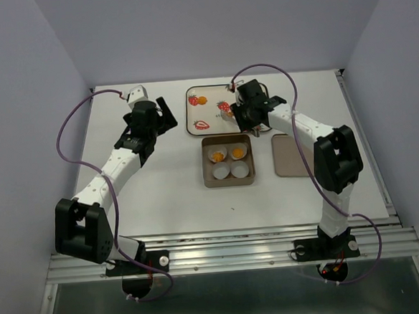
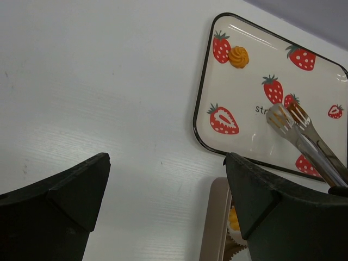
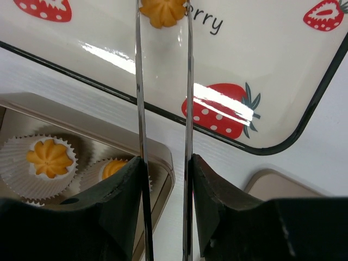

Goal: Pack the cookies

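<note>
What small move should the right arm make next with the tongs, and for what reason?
Probably the right gripper should squeeze the tongs onto the cookie and lift it. The blades stand on both sides of that cookie on the tray, and two paper cups in the box are not yet filled.

Left arm point(image 1: 113, 171) and right arm point(image 1: 301, 126) are showing white links, black joints, looping purple cables point(image 1: 58, 137); left hand point(image 2: 166, 163) and right hand point(image 3: 166, 163) are showing black fingers point(image 2: 60, 201).
</note>
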Tool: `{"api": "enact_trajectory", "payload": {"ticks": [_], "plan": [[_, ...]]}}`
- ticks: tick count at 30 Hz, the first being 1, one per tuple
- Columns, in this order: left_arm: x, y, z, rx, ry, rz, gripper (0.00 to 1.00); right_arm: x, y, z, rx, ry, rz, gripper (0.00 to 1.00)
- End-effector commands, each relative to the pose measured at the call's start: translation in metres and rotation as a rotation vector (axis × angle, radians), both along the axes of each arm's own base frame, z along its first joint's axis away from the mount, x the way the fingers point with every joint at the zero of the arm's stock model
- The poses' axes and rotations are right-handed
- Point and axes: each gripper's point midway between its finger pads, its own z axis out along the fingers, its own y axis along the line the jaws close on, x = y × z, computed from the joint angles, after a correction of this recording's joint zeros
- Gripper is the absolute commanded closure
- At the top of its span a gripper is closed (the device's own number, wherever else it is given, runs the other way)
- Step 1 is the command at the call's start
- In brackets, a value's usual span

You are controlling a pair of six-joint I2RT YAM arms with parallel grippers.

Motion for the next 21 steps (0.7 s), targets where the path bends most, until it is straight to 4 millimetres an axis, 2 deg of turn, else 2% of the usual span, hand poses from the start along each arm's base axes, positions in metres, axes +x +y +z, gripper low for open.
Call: {"api": "enact_trajectory", "payload": {"ticks": [1, 6, 8, 10, 11, 12, 13, 14, 16, 17, 21], "plan": [[0.011, 0.000, 0.030, -0.025, -0.073, 0.012, 0.01, 0.024, 0.003, 0.039, 0.028, -0.108, -0.018, 0.60], [0.010, -0.002, 0.031, -0.034, -0.079, 0.000, 0.01, 0.031, 0.005, 0.078, 0.062, -0.194, -0.018, 0.61], [0.010, -0.004, 0.030, -0.039, -0.077, -0.007, 0.01, 0.029, 0.004, 0.095, 0.081, -0.228, -0.012, 0.62], [0.009, -0.005, 0.031, -0.044, -0.082, -0.013, 0.01, 0.022, 0.003, 0.096, 0.094, -0.227, -0.009, 0.63], [0.009, -0.005, 0.031, -0.045, -0.084, -0.015, 0.01, 0.016, 0.003, 0.107, 0.111, -0.242, -0.002, 0.63], [0.008, -0.006, 0.030, -0.045, -0.083, -0.019, 0.01, 0.012, 0.002, 0.110, 0.118, -0.244, -0.003, 0.63], [0.008, -0.006, 0.031, -0.046, -0.087, -0.021, 0.01, 0.006, -0.001, 0.105, 0.118, -0.230, -0.002, 0.63], [0.008, -0.006, 0.031, -0.047, -0.087, -0.024, 0.01, -0.001, -0.003, 0.117, 0.135, -0.251, -0.003, 0.63], [0.008, -0.007, 0.030, -0.048, -0.086, -0.029, 0.01, -0.010, -0.005, 0.120, 0.149, -0.254, 0.008, 0.65], [0.007, -0.009, 0.031, -0.050, -0.089, -0.039, 0.01, -0.019, -0.007, 0.120, 0.174, -0.246, -0.011, 0.65], [0.006, -0.012, 0.032, -0.058, -0.094, -0.059, 0.01, -0.029, -0.014, 0.115, 0.176, -0.236, -0.035, 0.65]]}}
